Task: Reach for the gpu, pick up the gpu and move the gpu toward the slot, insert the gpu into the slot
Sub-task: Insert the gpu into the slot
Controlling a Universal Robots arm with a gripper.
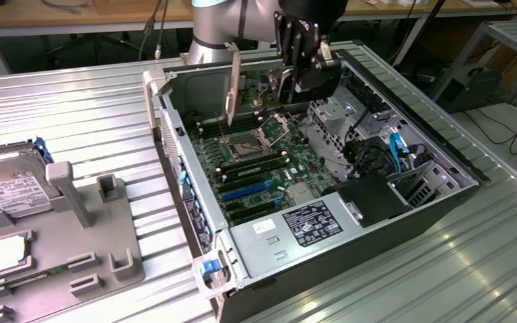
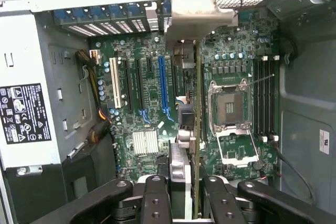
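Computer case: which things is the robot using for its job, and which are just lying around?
In the job: gpu, clamped in the gripper; card slots in the computer case.
Just lying about: hard drive, CPU chip, grey stand under them.

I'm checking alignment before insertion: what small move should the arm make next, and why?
Probably a slight sideways shift toward the blue slot: the pincer holds the gpu upright above the motherboard, and its edge appears offset from that slot, toward the CPU socket.
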